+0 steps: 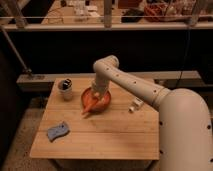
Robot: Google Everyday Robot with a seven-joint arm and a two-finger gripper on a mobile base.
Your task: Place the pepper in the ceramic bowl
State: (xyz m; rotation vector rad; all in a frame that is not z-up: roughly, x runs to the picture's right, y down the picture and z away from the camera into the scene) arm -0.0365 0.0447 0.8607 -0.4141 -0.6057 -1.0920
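The tool point(98, 94) hangs low over the bowl point(107, 101). The pepper point(91, 106) lies just under the tool, leaning on the near-left rim of the bowl, its pointed tip sticking out above the counter point(115, 135). Whether the tool is grasping the pepper or released, I cannot tell. A cup point(65, 88) stands to the left of the tool in the view, and a sponge point(58, 131) lies well apart, front-left of it

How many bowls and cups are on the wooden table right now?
2: the shallow orange-red ceramic bowl in the centre, under the gripper, and the small white cup behind it to the left. The arm might hide others.
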